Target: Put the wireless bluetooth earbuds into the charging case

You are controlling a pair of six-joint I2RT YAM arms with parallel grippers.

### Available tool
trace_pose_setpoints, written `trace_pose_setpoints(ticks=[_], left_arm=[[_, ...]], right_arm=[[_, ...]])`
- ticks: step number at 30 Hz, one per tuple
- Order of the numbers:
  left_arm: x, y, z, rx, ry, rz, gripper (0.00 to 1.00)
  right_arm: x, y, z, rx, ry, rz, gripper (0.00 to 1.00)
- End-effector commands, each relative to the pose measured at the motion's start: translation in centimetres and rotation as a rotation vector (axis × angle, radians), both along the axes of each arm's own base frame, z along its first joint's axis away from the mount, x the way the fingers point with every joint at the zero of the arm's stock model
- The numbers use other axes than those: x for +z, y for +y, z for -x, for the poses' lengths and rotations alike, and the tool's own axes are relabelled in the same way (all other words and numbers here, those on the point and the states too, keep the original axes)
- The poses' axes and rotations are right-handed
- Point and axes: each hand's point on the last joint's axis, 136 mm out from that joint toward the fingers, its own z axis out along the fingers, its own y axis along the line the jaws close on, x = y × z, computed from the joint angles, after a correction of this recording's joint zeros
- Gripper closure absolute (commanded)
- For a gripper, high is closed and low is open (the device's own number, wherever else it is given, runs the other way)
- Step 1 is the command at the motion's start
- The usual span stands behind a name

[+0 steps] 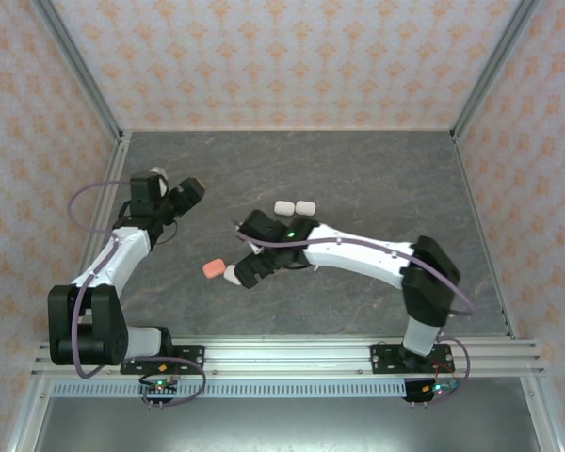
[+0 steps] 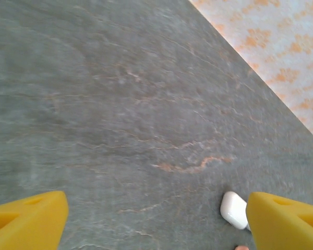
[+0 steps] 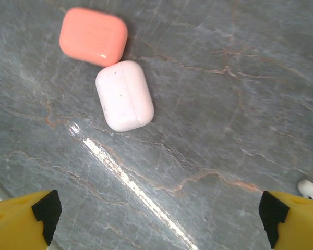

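Note:
A closed pink case (image 3: 94,36) and a closed white case (image 3: 124,95) lie side by side on the grey stone table. They sit ahead of my right gripper (image 3: 159,208), which hangs open above bare table just right of them (image 1: 245,273). A small white earbud (image 3: 309,188) peeks out by its right finger. My left gripper (image 2: 156,208) is open at the left of the table (image 1: 188,193), with nothing between its yellow fingers. A white case (image 2: 233,209) rests on the table beside its right finger, partly hidden by it.
The white case near my left gripper and one more lie together at mid-table, behind the right arm's wrist. Patterned walls (image 1: 282,56) and metal posts enclose the table at the back and both sides. A tiny pinkish speck (image 2: 241,248) shows at the bottom edge of the left wrist view.

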Motion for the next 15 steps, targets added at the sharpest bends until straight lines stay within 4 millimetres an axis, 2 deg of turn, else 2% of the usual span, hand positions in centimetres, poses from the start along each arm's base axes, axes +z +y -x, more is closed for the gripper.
trace_pose_setpoints(ticks=[1, 7, 15], left_arm=[[-0.4, 0.2, 1.4, -0.003, 0.028, 0.062, 0.11], [-0.7, 1.4, 2.3, 0.027, 0.032, 0.066, 0.11], [-1.6, 2.0, 3.1, 0.035, 0.049, 0.079, 0.1]], right_arm=[[-1.6, -0.1, 0.3, 0.061, -0.034, 0.149, 0.01], [-4.2, 2.1, 0.2, 0.117, -0.058, 0.242, 0.0], [-7.2, 3.8, -1.1, 0.132, -0.063, 0.318, 0.08]])
